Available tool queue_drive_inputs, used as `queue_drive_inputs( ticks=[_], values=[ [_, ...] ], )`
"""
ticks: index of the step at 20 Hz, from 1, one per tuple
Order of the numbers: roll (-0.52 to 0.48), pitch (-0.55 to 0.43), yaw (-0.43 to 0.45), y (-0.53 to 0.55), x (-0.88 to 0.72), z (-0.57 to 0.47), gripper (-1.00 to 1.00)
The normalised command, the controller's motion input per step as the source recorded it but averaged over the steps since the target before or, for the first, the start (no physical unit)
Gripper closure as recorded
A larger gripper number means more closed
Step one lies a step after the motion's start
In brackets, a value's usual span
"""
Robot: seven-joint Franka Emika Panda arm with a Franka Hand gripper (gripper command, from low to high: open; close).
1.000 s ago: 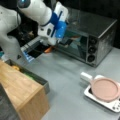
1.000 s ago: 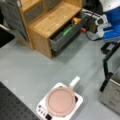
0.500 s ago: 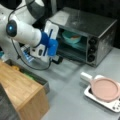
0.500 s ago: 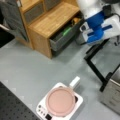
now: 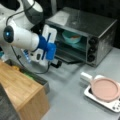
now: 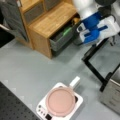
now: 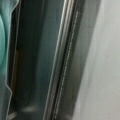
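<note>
Since a second ago the gripper (image 5: pixel 51 51) (grip hidden, cannot tell) has swung to the oven door (image 5: pixel 65 58), which is only partly lowered, its long edge running along the oven (image 5: pixel 85 30) front.

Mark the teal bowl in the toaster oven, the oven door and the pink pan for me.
teal bowl (image 5: pixel 71 37): a front view, on its rim inside the toaster oven.
oven door (image 5: pixel 65 56): a front view, on the partly lowered door panel.
pink pan (image 6: pixel 60 101): a front view, centre of its lid.

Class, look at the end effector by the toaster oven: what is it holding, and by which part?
It cannot be told: the end effector sits at the toaster oven door's edge, fingers hidden.
</note>
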Motion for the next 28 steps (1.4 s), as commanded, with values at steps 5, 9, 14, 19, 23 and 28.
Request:
queue_drive_inputs(
  ticks=[5, 9, 14, 19, 23, 28],
  values=[
    [-0.319, 0.023, 0.168, -0.22, 0.13, 0.06, -1.0],
    [-0.243, 0.045, 0.137, -0.23, 0.16, 0.07, -1.0],
    [-0.238, 0.103, 0.097, -0.21, 0.16, 0.15, -1.0],
    [-0.164, 0.121, 0.104, -0.19, 0.12, 0.28, -1.0],
    [-0.033, 0.148, 0.139, -0.18, 0.08, 0.3, -1.0],
    [0.034, 0.148, 0.158, -0.09, 0.09, 0.18, -1.0]
  ],
)
